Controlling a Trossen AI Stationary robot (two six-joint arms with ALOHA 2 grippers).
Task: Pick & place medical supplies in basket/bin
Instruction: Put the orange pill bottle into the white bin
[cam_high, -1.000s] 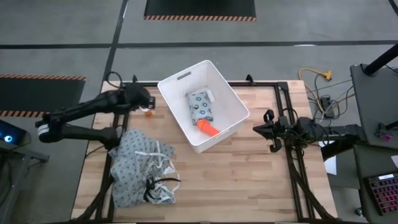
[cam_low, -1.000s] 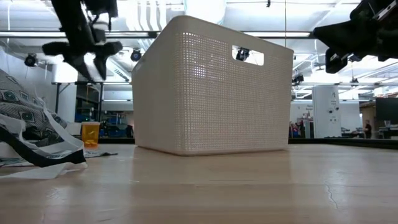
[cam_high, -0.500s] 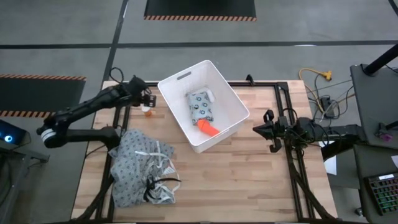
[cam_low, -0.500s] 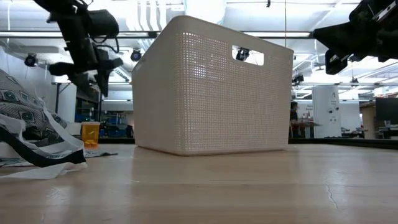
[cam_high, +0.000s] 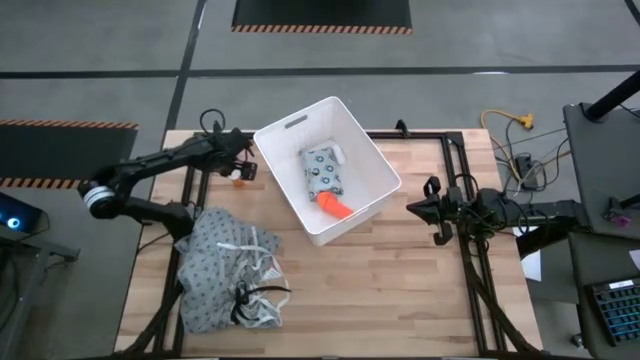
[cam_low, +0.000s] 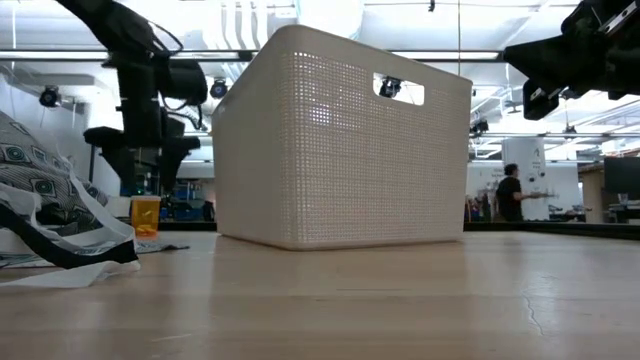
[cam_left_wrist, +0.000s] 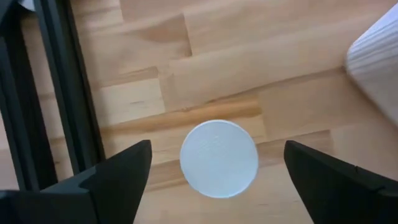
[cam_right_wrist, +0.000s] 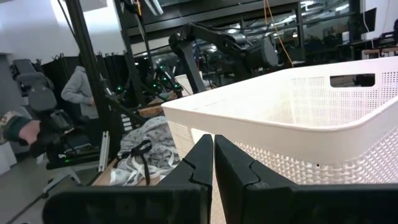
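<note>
High view: the left gripper (cam_high: 240, 166) hangs just beside the white tub (cam_high: 290, 134), directly over the small orange bottle (cam_high: 238, 180) standing on the table near the tub's wall, its fingers (cam_left_wrist: 121, 177) spread wide either side of the bottle's white cap (cam_left_wrist: 219, 158). Inside the tub lie the dotted blue-grey packet (cam_high: 322, 171) and the orange tapered piece (cam_high: 336, 206). The right gripper (cam_high: 430, 209) waits across the tub from the bottle, its fingers (cam_right_wrist: 193, 163) pressed together on nothing.

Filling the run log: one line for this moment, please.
left claw: open, above bottle beside bin | right claw: shut, idle | packet, orange piece: in bin
</note>
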